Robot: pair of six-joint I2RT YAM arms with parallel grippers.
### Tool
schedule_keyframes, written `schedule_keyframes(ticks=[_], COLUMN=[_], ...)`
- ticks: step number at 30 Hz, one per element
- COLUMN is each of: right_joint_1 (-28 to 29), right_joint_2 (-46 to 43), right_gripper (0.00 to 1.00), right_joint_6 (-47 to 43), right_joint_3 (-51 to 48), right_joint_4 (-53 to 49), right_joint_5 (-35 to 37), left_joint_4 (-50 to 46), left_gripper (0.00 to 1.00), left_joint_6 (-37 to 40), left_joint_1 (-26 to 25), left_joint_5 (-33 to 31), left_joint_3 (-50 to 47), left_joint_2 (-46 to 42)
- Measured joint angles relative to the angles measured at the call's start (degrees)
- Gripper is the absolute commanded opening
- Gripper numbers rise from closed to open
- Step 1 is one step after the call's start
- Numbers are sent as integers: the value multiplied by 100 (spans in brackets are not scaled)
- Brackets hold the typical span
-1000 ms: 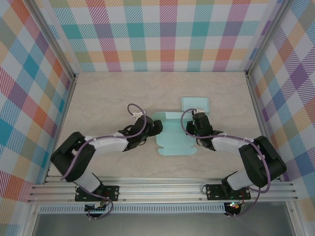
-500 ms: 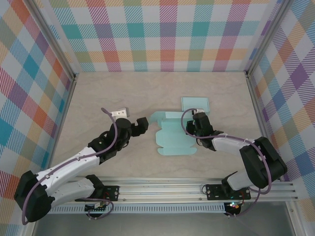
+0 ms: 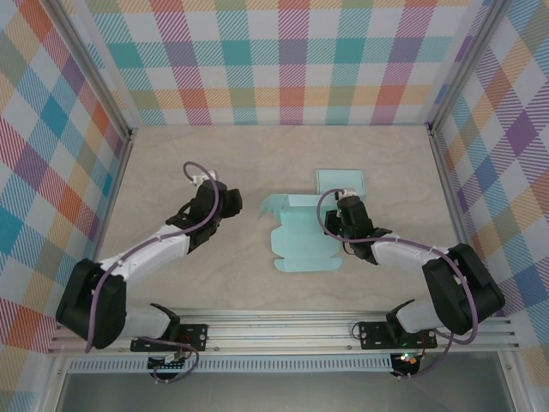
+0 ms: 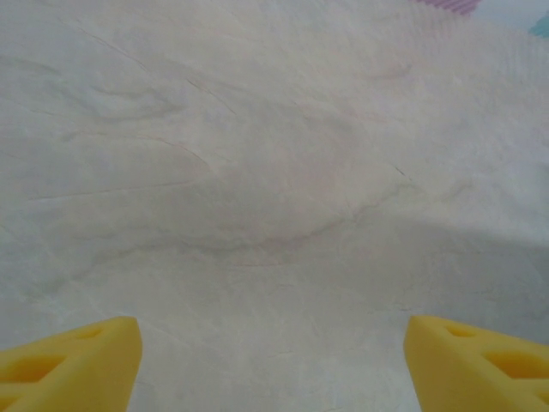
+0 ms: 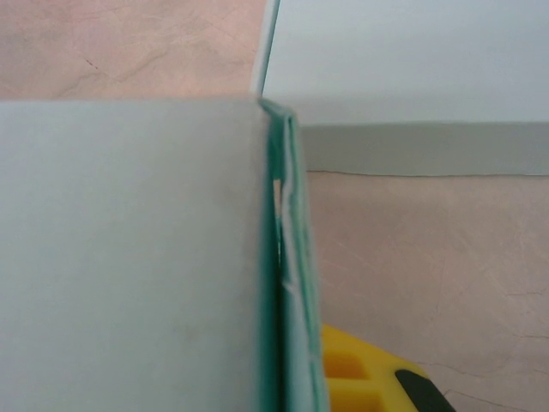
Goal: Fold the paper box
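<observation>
Two grippers are at work: the right gripper (image 3: pixel 346 215) is clamped on the right wall of the paper box (image 3: pixel 300 239) at frame centre, and the left gripper (image 3: pixel 230 204) is spread apart and empty, left of centre. Wall-raising is judged the step in hand. Next, the box's left side must be reached and gripped.

- Paper box (image 3: pixel 304 245): thin pale-teal card, matt and smooth, with crisp creases.
- Worktop (image 3: pixel 257 154): smooth beige surface with marble-like veins and little sheen.
- Left gripper (image 4: pixel 273 322) fingers (image 4: pixel 77 360): matt yellow plastic.
- Front rails (image 3: pixel 283 330): ribbed bare metal.
</observation>
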Motion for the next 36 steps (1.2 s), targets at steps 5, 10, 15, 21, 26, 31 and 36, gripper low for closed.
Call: schedule_keyframes(ticks=[5,10,15,21,26,31,36], right_joint_1=[4,15,15,15,15,15,15], right_joint_2=[15,234,503,763,852,944,1073], right_gripper=[0,0,0,0,0,0,0], right_joint_6=[2,31,116,223,289,306,306], right_joint_3=[7,120,299,452,549,634,776], right_joint_4=[-66,-175,-293,-378,-435,-428,-435], right_joint_5=[2,13,111,208,256,249,216], left_joint_4=[417,782,1036,1117,1294,1491,1690], left_gripper=[73,68,62,56,50,44,45], left_joint_6=[153,258,330,376,339,310,529], left_joint_1=[0,-11,-131,-435,-662,-791,-820], left_joint_5=[654,1384,1934,2264,2391,2444,2660], left_joint_3=[98,184,214,214,136,-68,-122], left_joint_2=[470,848,1095,1187,1187,1193,1303])
